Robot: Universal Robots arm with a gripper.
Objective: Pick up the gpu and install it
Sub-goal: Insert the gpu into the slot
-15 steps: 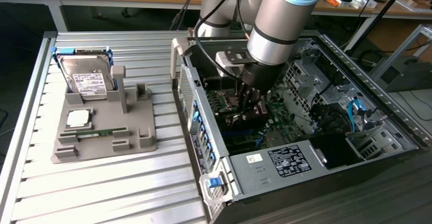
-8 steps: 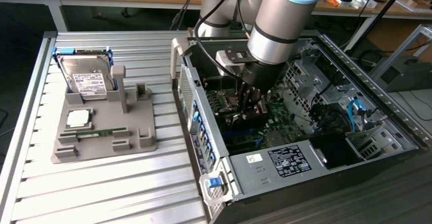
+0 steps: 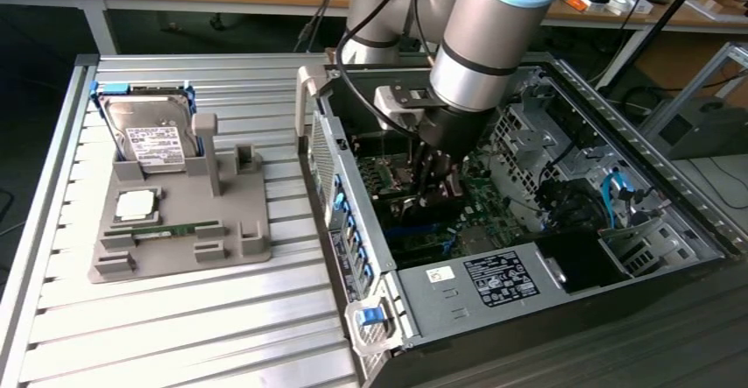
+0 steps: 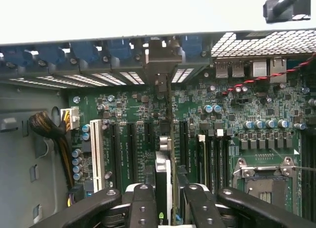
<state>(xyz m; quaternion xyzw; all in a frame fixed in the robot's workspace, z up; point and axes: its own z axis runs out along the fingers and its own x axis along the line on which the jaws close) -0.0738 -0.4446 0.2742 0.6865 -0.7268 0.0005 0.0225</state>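
Observation:
In the wrist view the gpu point(image 4: 163, 176) shows edge-on as a thin upright card, and my gripper point(image 4: 168, 208) is shut on it with a black finger point(image 4: 142, 206) on each side. Its metal end bracket point(image 4: 159, 65) reaches to the slotted rear wall of the open computer case point(image 3: 350, 230). The card stands above the black expansion slots point(image 4: 132, 149) of the green motherboard point(image 4: 123, 114); whether it sits in a slot I cannot tell. In the exterior view my gripper point(image 3: 439, 178) reaches down inside the case, with the dark gpu point(image 3: 423, 200) below it.
A grey holder point(image 3: 240, 243) on the slatted metal table carries a silver hard drive point(image 3: 152, 134), a processor chip point(image 3: 137, 202) and a green memory stick point(image 3: 164, 228). Inside the case are a white slot point(image 4: 97, 154), a cable bundle point(image 4: 47, 127), the processor socket point(image 4: 261, 181) and a power supply point(image 3: 497, 278).

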